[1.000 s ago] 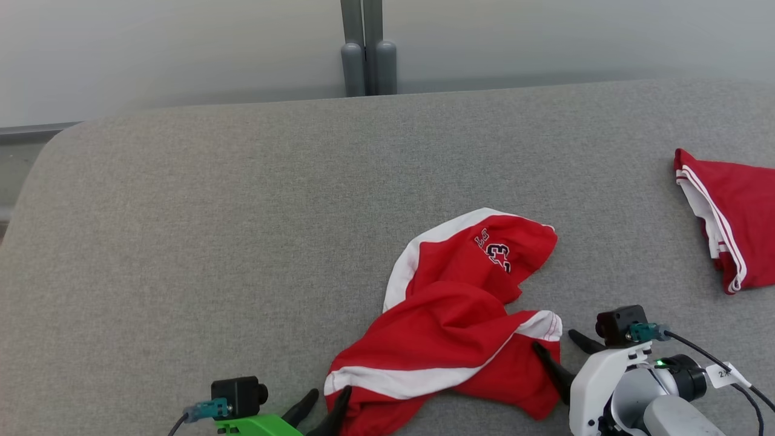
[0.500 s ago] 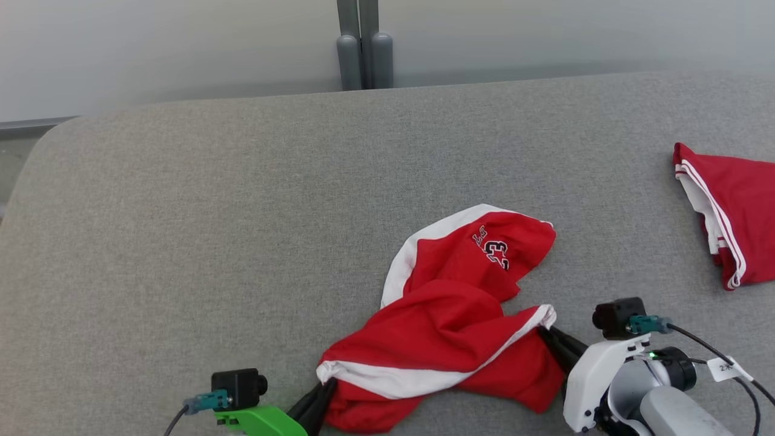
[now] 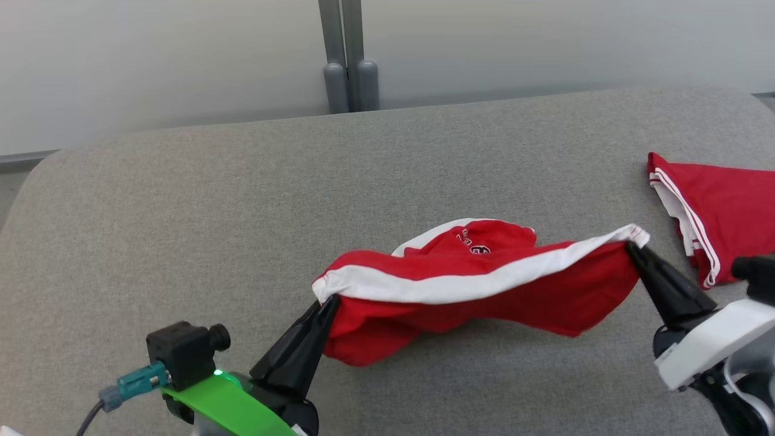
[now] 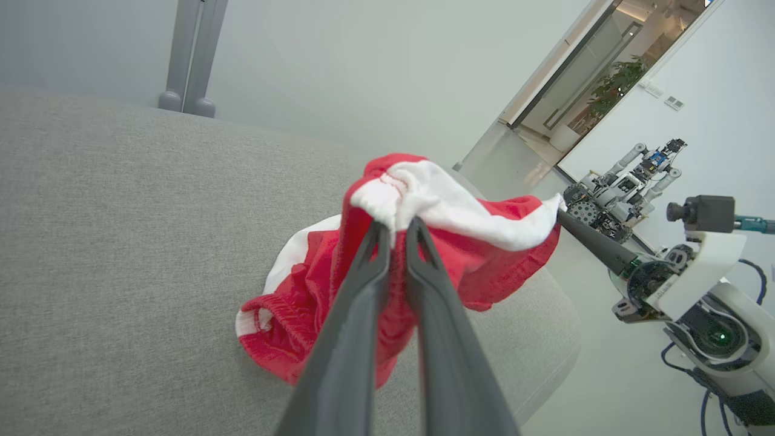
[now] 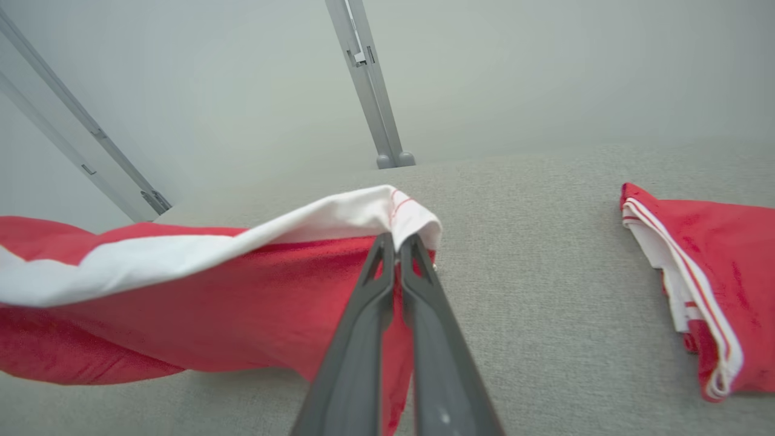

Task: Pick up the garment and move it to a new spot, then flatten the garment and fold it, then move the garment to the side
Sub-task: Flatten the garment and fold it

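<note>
Jaws shut on the garment (image 3: 484,290), left gripper (image 3: 324,306) and right gripper (image 3: 633,248) should rise evenly; its fold perhaps touches the worktop (image 3: 181,212) near the front edge.

Right end effector (image 5: 398,242) pinching garment (image 5: 181,290) white hem above grey surface (image 5: 533,254).

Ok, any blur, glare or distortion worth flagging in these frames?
Head view: even soft light, sharp, faint shadow under the lifted garment. Left wrist view: wide-angle, scene tilted, left gripper blurred toward the bottom edge. Right wrist view: right gripper likewise soft up close, no glare.
</note>
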{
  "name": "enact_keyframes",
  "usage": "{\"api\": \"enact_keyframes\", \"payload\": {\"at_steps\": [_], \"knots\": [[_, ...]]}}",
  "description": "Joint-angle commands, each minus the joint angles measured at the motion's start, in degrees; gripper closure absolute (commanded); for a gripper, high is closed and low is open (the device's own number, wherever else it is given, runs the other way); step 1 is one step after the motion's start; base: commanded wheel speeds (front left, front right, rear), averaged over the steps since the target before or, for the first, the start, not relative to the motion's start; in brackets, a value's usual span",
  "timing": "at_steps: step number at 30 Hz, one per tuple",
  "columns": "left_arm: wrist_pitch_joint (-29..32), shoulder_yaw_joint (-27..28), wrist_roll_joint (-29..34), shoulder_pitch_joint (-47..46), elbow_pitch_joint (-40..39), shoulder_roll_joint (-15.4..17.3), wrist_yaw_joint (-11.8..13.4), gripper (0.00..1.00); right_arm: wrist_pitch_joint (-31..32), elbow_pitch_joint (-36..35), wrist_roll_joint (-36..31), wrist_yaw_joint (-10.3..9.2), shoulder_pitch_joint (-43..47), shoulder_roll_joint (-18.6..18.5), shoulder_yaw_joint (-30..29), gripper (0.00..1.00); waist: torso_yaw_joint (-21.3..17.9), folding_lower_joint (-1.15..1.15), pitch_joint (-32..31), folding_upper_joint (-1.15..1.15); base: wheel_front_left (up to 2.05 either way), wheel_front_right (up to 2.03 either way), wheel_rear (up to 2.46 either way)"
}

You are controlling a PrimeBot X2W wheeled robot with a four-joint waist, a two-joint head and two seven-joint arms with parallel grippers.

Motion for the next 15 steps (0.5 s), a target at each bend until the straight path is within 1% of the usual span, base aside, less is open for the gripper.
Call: {"api": "enact_keyframes", "payload": {"at_steps": [1,2,3,5,7,9,12,13,15], "knots": [[1.07,0.17,-0.42,-0.75,-3.39,0.55,0.77,1.0,1.46,-3.93,0.52,-0.03,1.08,-0.62,-2.26,1.0,-1.01,0.0,0.06,0.0,0.0,0.0,0.0],[1.63,0.19,-0.3,-1.16,-4.84,0.87,1.0,1.0,2.19,-5.64,0.66,-0.03,1.25,-0.79,-3.22,1.0,-1.22,0.0,0.23,0.0,0.0,0.0,0.0],[2.84,0.33,-0.21,-2.24,-7.74,1.19,1.45,1.0,3.91,-9.34,1.01,-0.03,1.46,-1.34,-5.28,1.0,-1.62,0.0,0.72,0.0,0.0,0.0,0.0],[4.63,0.68,-0.93,-4.34,-11.33,1.24,2.23,1.0,6.54,-14.44,1.94,-0.03,1.1,-1.95,-7.92,1.0,-2.11,0.0,2.04,0.0,0.0,0.0,0.0],[6.58,1.43,-1.97,-7.83,-13.55,0.93,2.82,1.0,8.96,-18.44,3.12,-0.03,-0.79,-2.72,-10.42,1.0,-2.38,0.0,4.14,0.0,0.0,0.0,0.0],[8.97,2.17,-1.18,-13.2,-14.31,1.54,3.14,1.0,11.4,-21.34,3.64,-0.02,-3.66,-4.03,-12.33,1.0,-2.43,0.0,7.04,0.0,0.0,0.0,0.0],[12.53,3.61,-0.41,-23.9,-12.41,1.69,3.66,1.0,14.96,-22.67,4.54,-0.02,-11.26,-6.17,-12.98,1.0,-2.46,0.0,12.98,0.0,0.0,0.0,0.0],[13.61,4.15,-0.53,-27.48,-11.19,1.59,3.87,1.0,15.84,-22.28,4.25,-0.02,-14.51,-7.21,-12.82,1.0,-2.49,0.0,14.79,0.0,0.0,0.0,0.0],[15.74,5.21,-0.96,-36.01,-7.54,0.81,4.19,1.0,17.64,-20.08,4.26,-0.03,-22.41,-8.05,-11.94,1.0,-2.23,0.0,18.84,0.0,0.0,0.0,0.0]]}}
